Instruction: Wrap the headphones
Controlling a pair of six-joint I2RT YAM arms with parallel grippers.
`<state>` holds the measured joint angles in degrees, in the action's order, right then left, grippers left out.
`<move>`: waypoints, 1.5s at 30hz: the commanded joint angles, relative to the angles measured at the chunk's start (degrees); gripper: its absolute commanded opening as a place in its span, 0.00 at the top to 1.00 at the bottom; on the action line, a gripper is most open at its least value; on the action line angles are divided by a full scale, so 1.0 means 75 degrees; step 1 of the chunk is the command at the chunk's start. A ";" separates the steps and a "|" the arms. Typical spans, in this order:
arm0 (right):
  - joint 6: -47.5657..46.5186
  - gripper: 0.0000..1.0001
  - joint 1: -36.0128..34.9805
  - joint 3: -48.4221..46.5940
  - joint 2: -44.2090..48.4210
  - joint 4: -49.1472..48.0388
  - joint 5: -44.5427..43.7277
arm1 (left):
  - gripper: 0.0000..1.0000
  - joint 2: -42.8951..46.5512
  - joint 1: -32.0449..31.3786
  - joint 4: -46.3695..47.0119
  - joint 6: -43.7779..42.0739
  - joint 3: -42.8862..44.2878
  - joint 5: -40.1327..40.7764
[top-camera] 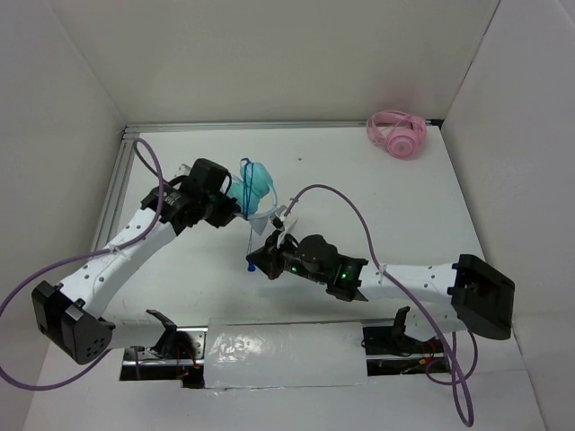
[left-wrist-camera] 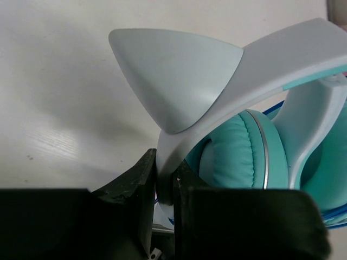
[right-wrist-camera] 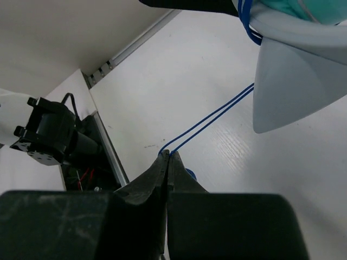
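Slippage is the main worry. The left claw (left-wrist-camera: pixel 165 174) is clamped tight on the pale headband of the teal plastic over-ear headphones (left-wrist-camera: pixel 244 157), which jut out just past its tips. The right claw (right-wrist-camera: pixel 167 157) is fully closed, pinching the thin blue cable (right-wrist-camera: pixel 211 122) at its very tips, and two strands run away from it toward the earcups. A hard pull could drag the cable free or twist the headband out of the left claw's narrow hold.

Top camera, high and behind, looks down over the whole surface (top-camera: pixel 404 206). Left wrist sits tight against the headphones (left-wrist-camera: pixel 206 70); right wrist, low over its fingers (right-wrist-camera: pixel 152 179), catches the same headphones.
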<state>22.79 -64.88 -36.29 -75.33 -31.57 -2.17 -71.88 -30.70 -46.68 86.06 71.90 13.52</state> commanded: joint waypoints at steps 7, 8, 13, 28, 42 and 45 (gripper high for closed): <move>0.0547 1.00 -0.0373 -0.2154 0.0330 0.4112 -0.1806 | 1.00 -0.0459 -0.0219 0.0131 0.0640 -0.0445 0.1162; 0.0687 1.00 -0.0384 -0.2621 0.0178 0.4870 -0.1970 | 1.00 -0.0610 -0.0266 0.0002 0.0793 -0.0631 0.1232; 0.0327 1.00 -0.0384 -0.3223 0.0001 0.5463 -0.2007 | 1.00 -0.0881 -0.0500 0.0035 0.0552 -0.0961 0.1116; -0.3821 1.00 -0.0372 -0.3505 -0.0444 0.6214 -0.4700 | 1.00 0.0127 -0.0829 0.2744 -0.3553 -0.2602 -0.0830; -0.4199 0.67 -0.0372 -0.2356 -0.0117 0.5394 -0.5650 | 1.00 -0.0822 -0.0829 0.2028 -0.3892 -0.2192 -0.1029; -0.4012 0.53 -0.0372 -0.2286 0.0047 0.5416 -0.5746 | 1.00 -0.1033 -0.0829 0.1806 -0.4044 -0.2029 -0.1169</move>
<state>-8.14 -68.20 -53.78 -78.61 12.21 -39.07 -78.63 -36.64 -30.33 59.27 53.47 7.16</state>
